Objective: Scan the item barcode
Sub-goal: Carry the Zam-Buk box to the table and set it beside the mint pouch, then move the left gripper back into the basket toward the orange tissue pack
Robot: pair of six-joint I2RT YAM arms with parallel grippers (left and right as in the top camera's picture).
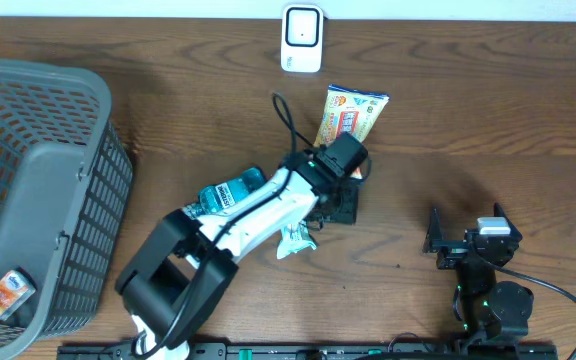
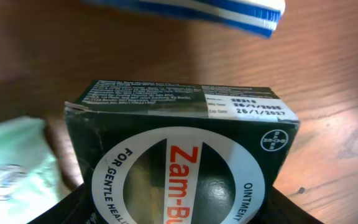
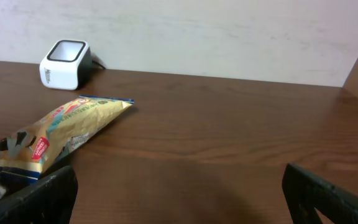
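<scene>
We see the left fingers [image 2: 58, 211] clamped at a middling width on the two sides of a dark green ointment box [image 2: 185, 143]. That is the item to be scanned, and it fills the space between them. Its face reads "Zam-Bu" in red on a white oval, where the frame cuts it off. "FOR GENTLE HEAL" curves down one side and "OINTMENT" down the other, beside a round Bayer cross. On the top panel a white label carries the dates 26/1/2025 and 26/1/2027; the smaller print is too fine to read.

Just beyond these fingers a yellow snack packet [image 1: 350, 112] lies on the desk [image 1: 488, 110], and farther beyond it stands the white scanner [image 1: 301, 38].

The right fingers [image 3: 36, 199] stand spread wide and hold nothing, well apart from the box.
</scene>
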